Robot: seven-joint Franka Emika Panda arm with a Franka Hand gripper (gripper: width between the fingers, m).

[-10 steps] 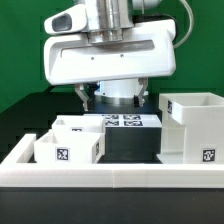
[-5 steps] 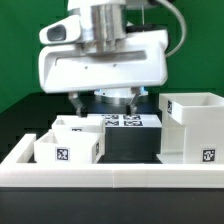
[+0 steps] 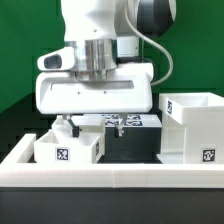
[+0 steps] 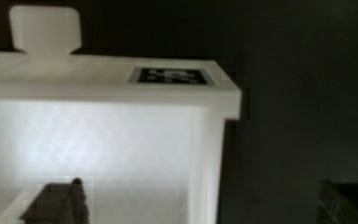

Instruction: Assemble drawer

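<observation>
Two small white trays stand at the exterior view's left. The front tray shows a tag, and the rear one is partly hidden behind my gripper. The large hollow casing stands at the right. My gripper is open and low over the trays. In the wrist view one tray fills the lower left of the picture, with a tag on its rim. My gripper straddles that tray's side wall. One fingertip is over the tray's inside, the other is over the black table. It holds nothing.
The marker board lies on the black table between the trays and the casing. A long low white rail edges the table's front. A small white block shows beyond the tray in the wrist view.
My gripper has come down and moved toward the exterior view's left, from above the marker board to low over the trays. The jaws stayed open. The parts have not moved.
</observation>
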